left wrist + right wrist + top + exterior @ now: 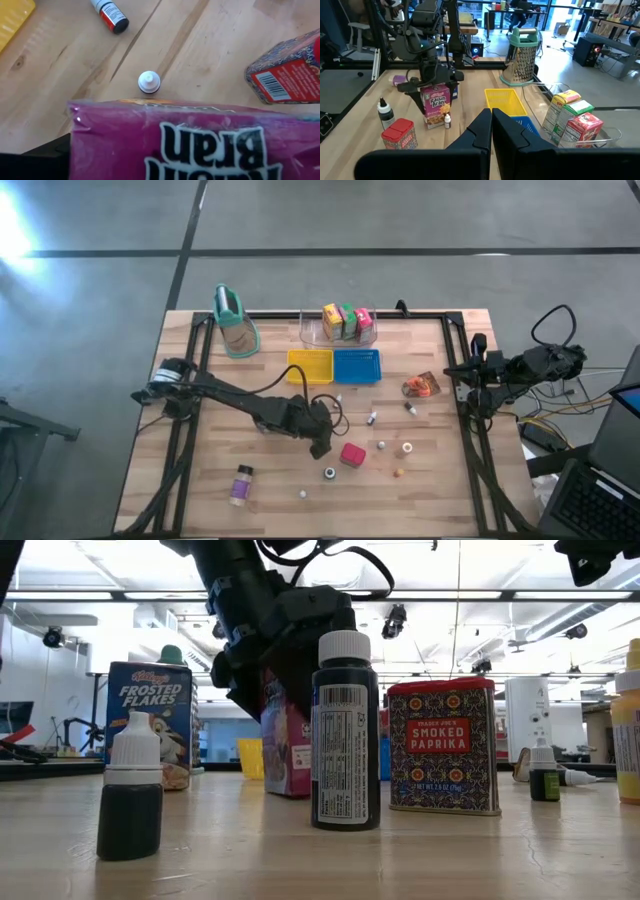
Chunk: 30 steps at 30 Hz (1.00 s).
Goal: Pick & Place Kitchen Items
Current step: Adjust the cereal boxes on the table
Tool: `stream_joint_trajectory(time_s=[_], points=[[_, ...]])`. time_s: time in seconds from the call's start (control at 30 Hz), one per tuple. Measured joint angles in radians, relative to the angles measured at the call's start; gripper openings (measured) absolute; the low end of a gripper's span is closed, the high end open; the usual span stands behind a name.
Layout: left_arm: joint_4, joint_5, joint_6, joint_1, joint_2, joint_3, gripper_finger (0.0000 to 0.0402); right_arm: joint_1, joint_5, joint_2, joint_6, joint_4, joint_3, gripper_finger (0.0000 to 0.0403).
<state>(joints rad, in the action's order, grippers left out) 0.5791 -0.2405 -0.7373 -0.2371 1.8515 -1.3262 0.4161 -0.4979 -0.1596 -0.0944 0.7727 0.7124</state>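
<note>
Two arms at the table. Left gripper (pixel 434 80) down near mid-table, jaws spread wide at a pink cereal box (pixel 437 106), standing upright on the wood; fingers mostly hidden behind the box in the left wrist view, box cut off at the edge. Right gripper (pixel 491 120) parked at the table's right edge, jaws pressed together, empty. Beside the box: a small white-capped dropper bottle (pixel 149 82) and a red paprika tin (pixel 399 134). Three cartons (pixel 347 321) in a clear bin (pixel 310 332), far side.
</note>
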Motion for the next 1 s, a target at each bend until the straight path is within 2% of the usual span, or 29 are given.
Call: stream_joint_trajectory(time_s=[0.2, 0.67, 0.87, 1.0], points=[[0.006, 0.002, 0.001, 0.001, -0.001, -0.001, 0.0400, 0.000, 0.000, 0.000, 0.000, 0.000, 0.000, 0.0008], [0.013, 0.096, -0.002, 0.003, -0.026, -0.009, 0.0400, 0.000, 0.000, 0.000, 0.000, 0.000, 0.000, 0.0008], [0.024, 0.099, -0.006, 0.003, -0.026, -0.021, 0.0400, 0.000, 0.000, 0.000, 0.000, 0.000, 0.000, 0.0008], [0.090, 0.084, -0.039, 0.003, -0.026, -0.019, 0.0400, 0.000, 0.000, 0.000, 0.000, 0.000, 0.000, 0.0008]])
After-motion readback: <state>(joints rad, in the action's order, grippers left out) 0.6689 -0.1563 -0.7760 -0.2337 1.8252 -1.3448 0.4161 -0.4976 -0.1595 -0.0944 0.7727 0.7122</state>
